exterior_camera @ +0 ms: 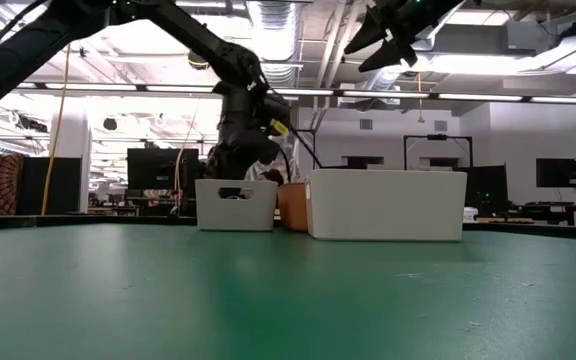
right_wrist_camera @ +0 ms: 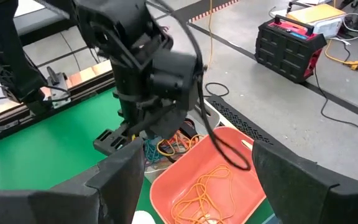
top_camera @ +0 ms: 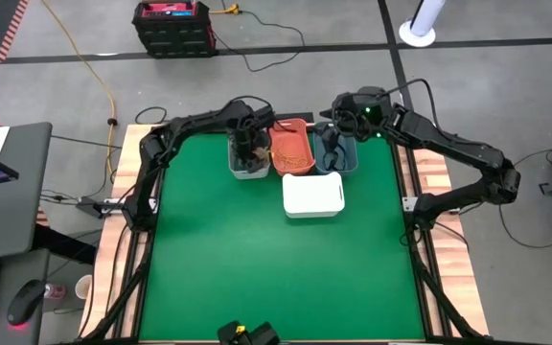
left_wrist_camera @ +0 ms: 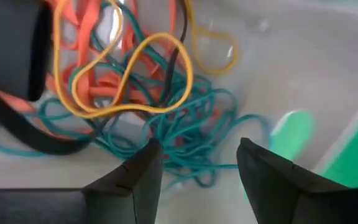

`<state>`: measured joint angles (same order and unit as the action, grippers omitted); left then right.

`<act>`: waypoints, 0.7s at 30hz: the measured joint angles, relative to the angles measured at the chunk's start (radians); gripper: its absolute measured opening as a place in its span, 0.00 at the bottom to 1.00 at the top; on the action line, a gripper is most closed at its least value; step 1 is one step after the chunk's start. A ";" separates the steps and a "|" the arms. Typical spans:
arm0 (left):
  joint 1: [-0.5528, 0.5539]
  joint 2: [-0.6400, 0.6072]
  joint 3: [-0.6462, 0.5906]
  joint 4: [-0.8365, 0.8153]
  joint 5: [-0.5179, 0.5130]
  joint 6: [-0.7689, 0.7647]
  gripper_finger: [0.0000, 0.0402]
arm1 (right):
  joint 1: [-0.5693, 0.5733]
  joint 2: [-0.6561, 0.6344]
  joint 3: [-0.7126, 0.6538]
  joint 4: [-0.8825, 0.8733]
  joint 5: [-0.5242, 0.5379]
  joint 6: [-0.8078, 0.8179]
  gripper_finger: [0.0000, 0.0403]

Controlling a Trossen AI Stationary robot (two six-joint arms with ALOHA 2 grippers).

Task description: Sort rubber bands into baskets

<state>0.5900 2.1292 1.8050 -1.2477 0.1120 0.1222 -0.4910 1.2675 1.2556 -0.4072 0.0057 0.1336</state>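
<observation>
Left gripper point(left_wrist_camera: 194, 171) is down inside the light grey basket point(top_camera: 249, 169) at the far side of the green bench point(top_camera: 276, 268), fingers spread apart and holding nothing, poised right over a tangle of rubber bands point(left_wrist_camera: 135, 93) in teal, orange, yellow and black on the basket floor. Right gripper point(right_wrist_camera: 197, 180) hangs wide open and empty above the dark slate-blue basket point(top_camera: 349, 163), looking across the coral-orange basket point(right_wrist_camera: 229, 180) with yellow-orange bands in it. The white basket point(top_camera: 312, 195) sits just in front.

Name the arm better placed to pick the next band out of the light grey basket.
Left. Its tool hangs open right over the tangled rubber bands inside the light grey basket. The right tool is open too, but sits high, beside the coral-orange basket.
</observation>
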 joint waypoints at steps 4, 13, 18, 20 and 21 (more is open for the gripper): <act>0.001 0.000 -0.025 0.032 -0.054 0.160 0.47 | 0.003 0.000 0.000 0.000 0.001 0.008 0.79; -0.005 0.000 -0.025 0.090 -0.051 0.531 0.47 | 0.003 0.000 0.000 0.001 0.001 0.015 0.79; 0.000 -0.001 -0.037 0.151 -0.049 0.626 0.47 | 0.003 0.000 0.000 0.000 0.001 0.019 0.79; 0.001 -0.001 -0.063 0.172 -0.050 0.626 0.47 | 0.003 0.000 0.000 0.000 0.001 0.019 0.79; 0.003 0.000 -0.077 0.169 -0.051 0.626 0.47 | 0.003 0.000 0.000 0.000 0.001 0.019 0.79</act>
<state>0.5926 2.1288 1.7278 -1.0789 0.0613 0.7484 -0.4885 1.2675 1.2556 -0.4068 0.0063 0.1524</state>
